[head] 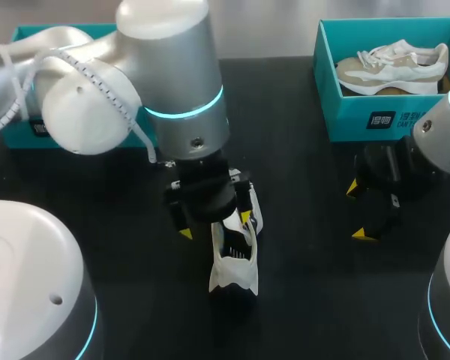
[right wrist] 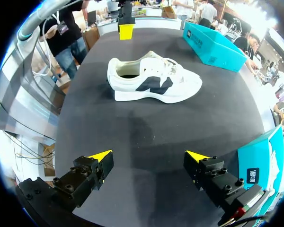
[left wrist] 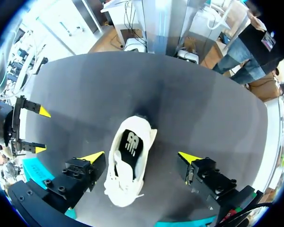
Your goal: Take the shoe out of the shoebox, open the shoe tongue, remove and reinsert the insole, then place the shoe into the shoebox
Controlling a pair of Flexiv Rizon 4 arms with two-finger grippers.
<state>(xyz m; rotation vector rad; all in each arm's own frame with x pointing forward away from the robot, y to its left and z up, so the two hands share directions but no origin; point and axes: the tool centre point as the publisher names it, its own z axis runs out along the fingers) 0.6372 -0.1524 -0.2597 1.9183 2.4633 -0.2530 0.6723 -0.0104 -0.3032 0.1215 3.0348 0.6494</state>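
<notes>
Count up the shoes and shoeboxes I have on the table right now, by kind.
White shoes: 2 (loose shoe out on the table, boxed shoe)
Teal shoeboxes: 2 (right shoebox holding the boxed shoe, left shoebox, partly hidden)
Total: 4
</notes>
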